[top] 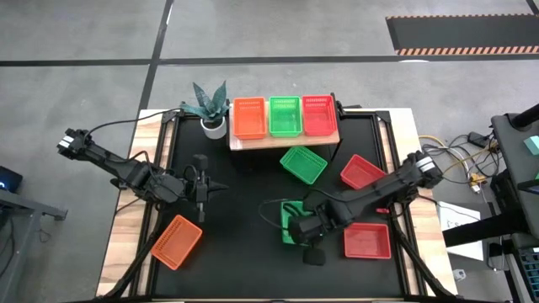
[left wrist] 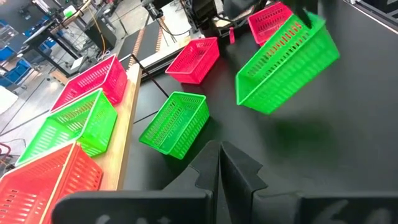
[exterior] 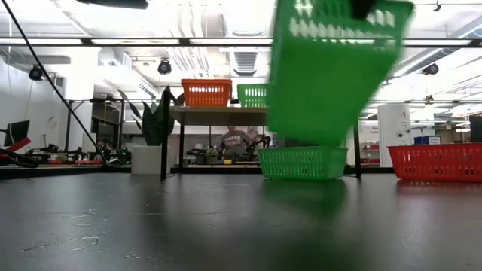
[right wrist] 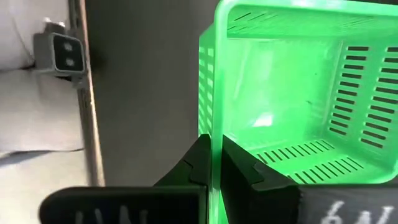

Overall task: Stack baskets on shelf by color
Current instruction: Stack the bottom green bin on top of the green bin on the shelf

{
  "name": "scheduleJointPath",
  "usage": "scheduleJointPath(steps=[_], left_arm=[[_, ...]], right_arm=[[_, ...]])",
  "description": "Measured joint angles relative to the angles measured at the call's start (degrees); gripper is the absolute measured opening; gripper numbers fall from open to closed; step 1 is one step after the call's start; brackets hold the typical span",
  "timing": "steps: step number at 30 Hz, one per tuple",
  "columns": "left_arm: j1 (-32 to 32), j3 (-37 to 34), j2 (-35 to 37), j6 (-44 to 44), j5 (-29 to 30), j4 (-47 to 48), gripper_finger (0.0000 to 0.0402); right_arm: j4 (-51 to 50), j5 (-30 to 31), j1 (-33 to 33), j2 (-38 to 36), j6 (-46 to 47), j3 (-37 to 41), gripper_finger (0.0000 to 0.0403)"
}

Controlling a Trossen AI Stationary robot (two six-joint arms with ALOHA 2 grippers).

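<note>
right claw [right wrist: 211, 163] is clamped on the green basket [right wrist: 298, 93]'s thin rim, looks light, bendy plastic, so it'll probably swing.

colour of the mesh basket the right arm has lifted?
Green plastic mesh basket, clearest in the right wrist view.

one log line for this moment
right gripper: shut on rim of green plastic mesh basket, lifted and tilted | left gripper: shut, empty | light-wood shelf: one orange, green, red basket

High: straight down over the table [top: 253, 194].
Low: tabletop level, facing the shelf [exterior: 226, 111].
Wrists: close; both catch the lifted green basket [left wrist: 287, 65].
</note>
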State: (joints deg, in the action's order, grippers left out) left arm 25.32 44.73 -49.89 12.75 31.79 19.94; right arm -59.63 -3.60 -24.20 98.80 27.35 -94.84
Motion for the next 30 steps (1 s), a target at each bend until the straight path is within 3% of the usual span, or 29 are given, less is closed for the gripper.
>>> scheduleJointPath(steps=[6, 18, 30], left_arm=[[-0.01, -0.02, -0.11, -0.13, -0.02, -0.02, 0.0000], [-0.02, -0.04, -2.32, -0.30, -0.04, -0.32, 0.0000], [-0.02, 0.02, -2.91, 0.04, -0.04, -1.77, 0.0000]], right_arm=[[-0.09, 14.91, -0.66, 0.00, -7.23, -6.83, 0.0011], [-7.36, 32.69, 6.02, 0.00, -25.20, -19.37, 0.0009], [-12.55, 34.13, 23.61, 0.00, -40.68, -22.76, 0.0009]])
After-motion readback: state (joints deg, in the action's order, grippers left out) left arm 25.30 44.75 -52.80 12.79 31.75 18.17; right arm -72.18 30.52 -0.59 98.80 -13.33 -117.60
